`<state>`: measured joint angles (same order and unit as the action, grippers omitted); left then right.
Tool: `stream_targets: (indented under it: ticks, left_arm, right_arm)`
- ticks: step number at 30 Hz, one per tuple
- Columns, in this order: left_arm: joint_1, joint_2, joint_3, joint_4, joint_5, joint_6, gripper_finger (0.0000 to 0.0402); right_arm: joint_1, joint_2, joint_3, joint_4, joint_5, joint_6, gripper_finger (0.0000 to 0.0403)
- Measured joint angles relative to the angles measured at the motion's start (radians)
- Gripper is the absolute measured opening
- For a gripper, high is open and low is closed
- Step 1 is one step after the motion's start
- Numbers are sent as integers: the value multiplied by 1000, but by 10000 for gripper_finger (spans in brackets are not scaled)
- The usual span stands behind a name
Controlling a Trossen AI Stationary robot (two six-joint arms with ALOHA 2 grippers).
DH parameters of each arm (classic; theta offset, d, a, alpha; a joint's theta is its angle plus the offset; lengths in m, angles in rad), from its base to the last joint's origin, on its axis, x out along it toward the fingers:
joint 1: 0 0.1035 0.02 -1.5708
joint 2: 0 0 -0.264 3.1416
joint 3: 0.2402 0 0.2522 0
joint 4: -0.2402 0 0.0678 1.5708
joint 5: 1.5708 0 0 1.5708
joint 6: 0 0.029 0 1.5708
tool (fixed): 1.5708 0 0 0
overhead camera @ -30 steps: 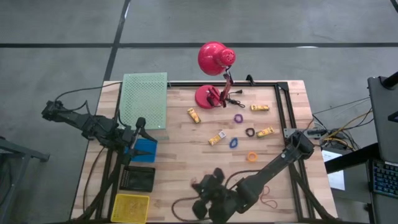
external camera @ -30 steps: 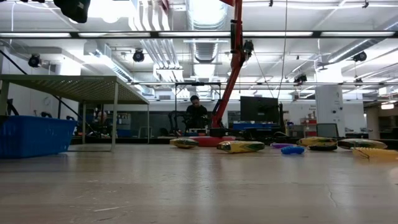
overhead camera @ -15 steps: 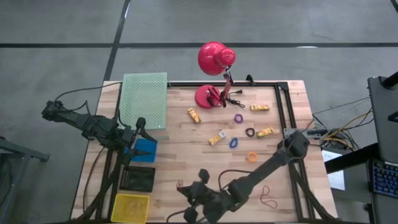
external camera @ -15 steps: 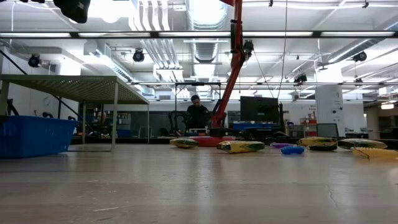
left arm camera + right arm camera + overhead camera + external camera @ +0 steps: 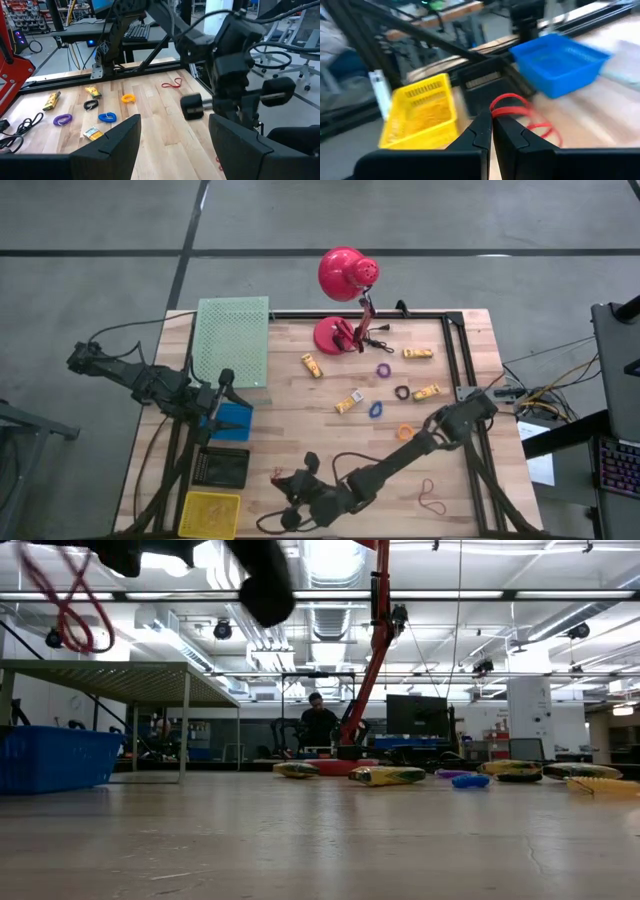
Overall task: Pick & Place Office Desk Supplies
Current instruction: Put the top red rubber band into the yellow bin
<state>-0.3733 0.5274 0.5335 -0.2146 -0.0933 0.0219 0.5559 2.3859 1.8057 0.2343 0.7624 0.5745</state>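
Near the front left of the wooden surface (image 5: 300,430), the right gripper (image 5: 283,480) is pinched shut on a red rubber band (image 5: 512,107), which dangles from its tips. Over the last second this arm has swung leftward across the front edge, toward the yellow basket (image 5: 211,514), black tray (image 5: 222,467) and blue bin (image 5: 230,420), so a drop-off looks close. Left gripper (image 5: 172,145) waits with fingers spread wide, empty, by the blue bin. Yellow pieces (image 5: 312,365), a purple ring (image 5: 383,370), blue ring (image 5: 376,409), black ring (image 5: 402,392) and orange ring (image 5: 405,431) remain mid-surface; another red band (image 5: 432,498) lies front right. A red lamp (image 5: 345,275) stands at the back. No readable writing or labels
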Motion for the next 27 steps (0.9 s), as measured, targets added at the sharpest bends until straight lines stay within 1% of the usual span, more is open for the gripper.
stream_targets:
  ticks: [3,6,14,19,27]
  left_arm:
    - [0,0,0,0,0,0,240]
    - [0,0,0,0,0,0,241]
    - [0,0,0,0,0,0,240]
    - [0,0,0,0,0,0,241]
    - [0,0,0,0,0,0,241]
  right_arm:
    - [-3,46,0,111,-98,4,8]
    - [-2,92,1,210,-155,6,8]
    - [-3,150,2,255,-179,9,8]
    - [-5,152,2,262,-264,9,8]
    - [-5,152,2,279,-267,9,8]
